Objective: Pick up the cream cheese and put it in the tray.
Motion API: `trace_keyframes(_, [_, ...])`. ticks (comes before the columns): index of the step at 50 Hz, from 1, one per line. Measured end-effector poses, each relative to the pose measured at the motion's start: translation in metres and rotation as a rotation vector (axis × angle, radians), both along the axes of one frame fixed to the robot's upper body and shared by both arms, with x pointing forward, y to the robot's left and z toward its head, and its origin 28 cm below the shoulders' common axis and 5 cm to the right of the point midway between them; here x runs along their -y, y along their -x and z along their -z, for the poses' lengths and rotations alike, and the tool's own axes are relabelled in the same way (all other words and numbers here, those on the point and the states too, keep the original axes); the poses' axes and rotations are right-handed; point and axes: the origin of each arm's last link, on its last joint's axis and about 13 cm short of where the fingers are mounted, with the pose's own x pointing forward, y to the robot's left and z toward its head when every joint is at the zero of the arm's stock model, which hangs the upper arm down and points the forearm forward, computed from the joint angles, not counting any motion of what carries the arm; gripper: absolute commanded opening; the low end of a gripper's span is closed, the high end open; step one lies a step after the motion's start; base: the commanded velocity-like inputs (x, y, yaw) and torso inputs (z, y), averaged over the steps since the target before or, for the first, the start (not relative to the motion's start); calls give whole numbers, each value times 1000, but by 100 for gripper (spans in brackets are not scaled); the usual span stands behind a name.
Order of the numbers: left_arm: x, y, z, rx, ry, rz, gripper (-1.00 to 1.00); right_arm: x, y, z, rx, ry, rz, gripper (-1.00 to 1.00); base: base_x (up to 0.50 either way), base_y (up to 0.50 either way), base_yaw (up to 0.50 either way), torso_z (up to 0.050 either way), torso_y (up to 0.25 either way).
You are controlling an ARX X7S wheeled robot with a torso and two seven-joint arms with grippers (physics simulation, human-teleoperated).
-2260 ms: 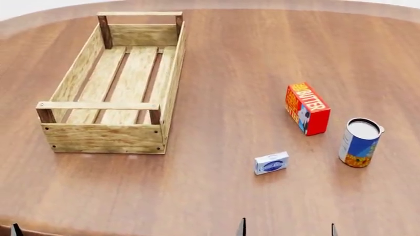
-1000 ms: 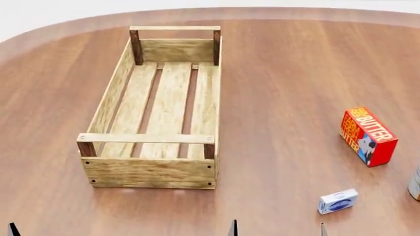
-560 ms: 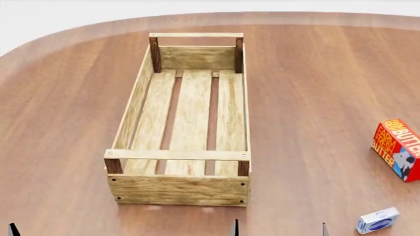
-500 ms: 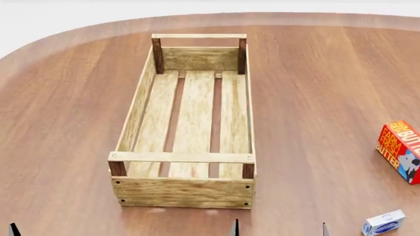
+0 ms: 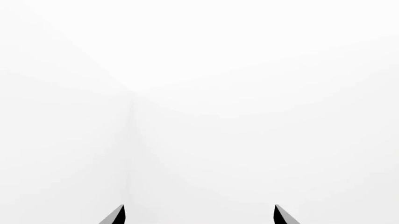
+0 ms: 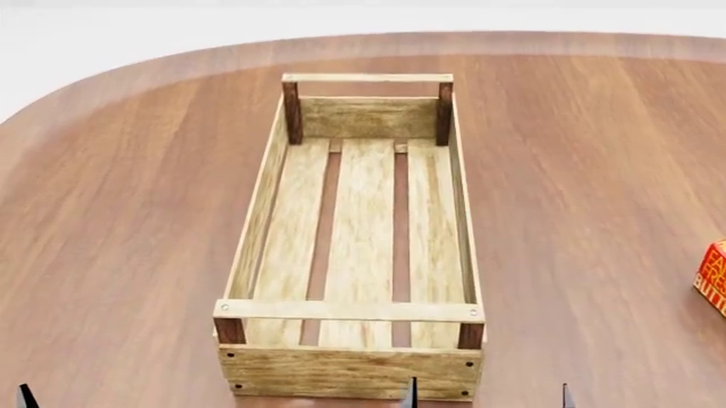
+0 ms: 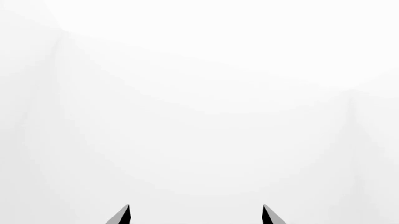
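Observation:
The tray (image 6: 352, 310), a long pale wooden crate with a slatted bottom and dark corner posts, stands in the middle of the head view with nothing in it. The cream cheese is out of view. My right gripper (image 6: 489, 398) shows only as two dark fingertips at the lower edge, just in front of the tray's near end, spread wide. One fingertip (image 6: 25, 396) of the left gripper peeks in at the lower left corner. The wrist views show my left gripper (image 5: 198, 214) and right gripper (image 7: 194, 214) open against blank white, with nothing between the tips.
A red-orange butter box (image 6: 713, 276) is cut off by the right edge of the head view. The brown wooden table (image 6: 590, 212) curves away at the far left, with white floor beyond its edge.
The head view has swung left: the tray has slid from upper left to the centre. The cream cheese and the can have left the frame, and the butter box is nearly gone.

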Motion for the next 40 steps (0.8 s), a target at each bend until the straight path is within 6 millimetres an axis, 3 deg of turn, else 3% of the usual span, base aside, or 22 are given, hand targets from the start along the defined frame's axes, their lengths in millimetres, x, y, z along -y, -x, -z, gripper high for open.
trace_keyframes(40, [0, 0, 0, 1, 5, -3, 100, 0, 1, 0, -2, -2, -11, 100, 208, 0, 0, 0, 0])
